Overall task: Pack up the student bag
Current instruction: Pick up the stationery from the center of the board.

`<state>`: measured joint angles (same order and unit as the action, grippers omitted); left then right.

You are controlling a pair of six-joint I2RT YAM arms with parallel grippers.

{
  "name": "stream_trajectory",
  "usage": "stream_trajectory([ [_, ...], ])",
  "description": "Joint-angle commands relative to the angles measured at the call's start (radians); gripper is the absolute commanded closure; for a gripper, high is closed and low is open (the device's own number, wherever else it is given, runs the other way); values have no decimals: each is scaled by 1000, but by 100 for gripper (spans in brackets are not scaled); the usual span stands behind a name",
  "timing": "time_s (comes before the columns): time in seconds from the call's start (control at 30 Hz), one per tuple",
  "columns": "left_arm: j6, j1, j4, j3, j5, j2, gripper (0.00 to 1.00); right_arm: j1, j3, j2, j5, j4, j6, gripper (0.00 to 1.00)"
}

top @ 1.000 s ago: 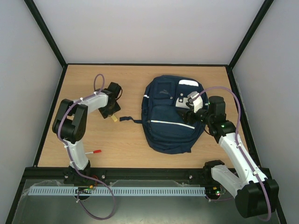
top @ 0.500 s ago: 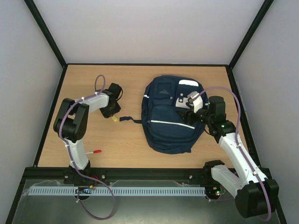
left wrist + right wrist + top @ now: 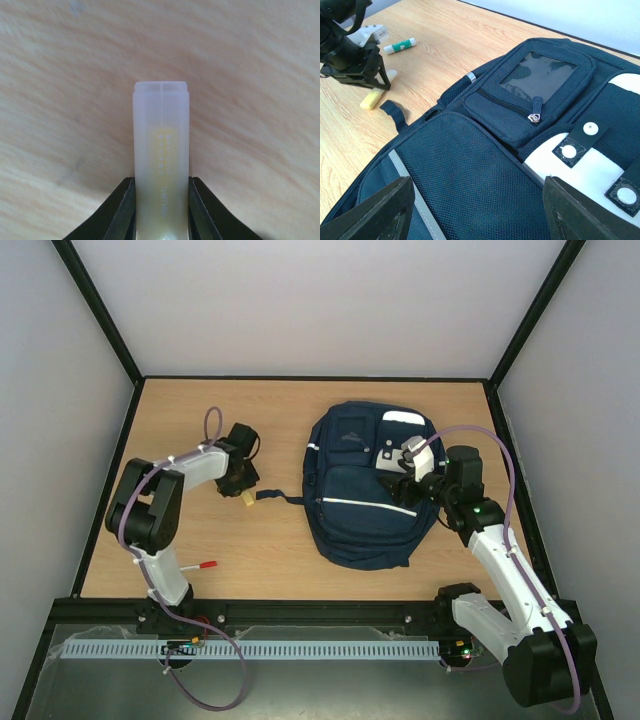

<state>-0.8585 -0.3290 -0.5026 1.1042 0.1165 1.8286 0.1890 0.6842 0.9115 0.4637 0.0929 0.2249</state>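
Observation:
The student bag [image 3: 362, 502] lies flat on the table's right half, navy with a white patch [image 3: 600, 170] and a shut front zip pocket [image 3: 520, 107]. My right gripper [image 3: 402, 486] hovers open over its mesh front panel [image 3: 480, 220], holding nothing. Left of the bag, my left gripper [image 3: 240, 484] points down at the table, its jaws pressed against both sides of a pale yellow highlighter [image 3: 161, 160]. From the right wrist, the highlighter [image 3: 372, 100] lies on the wood under the left gripper [image 3: 357, 70].
A red pen [image 3: 205, 565] lies near the front left of the table. A green-and-white glue stick [image 3: 400, 46] lies beyond the left gripper. The bag's dark strap end [image 3: 268, 495] reaches toward the highlighter. Black frame posts line the table edges.
The left jaws have closed in onto the highlighter, and the left arm has shifted slightly. The right arm and the bag have not moved.

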Motion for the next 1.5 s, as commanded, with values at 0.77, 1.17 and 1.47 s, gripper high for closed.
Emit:
stream_trajectory([
  [0.77, 468, -406, 309, -361, -270, -812, 98, 216, 106, -32, -196, 582, 485, 37],
  [1.17, 496, -459, 269, -409, -239, -921, 98, 404, 67, 62, -484, 502, 479, 36],
  [1.47, 489, -471, 279, -414, -209, -912, 98, 489, 71, 134, -538, 458, 476, 37],
])
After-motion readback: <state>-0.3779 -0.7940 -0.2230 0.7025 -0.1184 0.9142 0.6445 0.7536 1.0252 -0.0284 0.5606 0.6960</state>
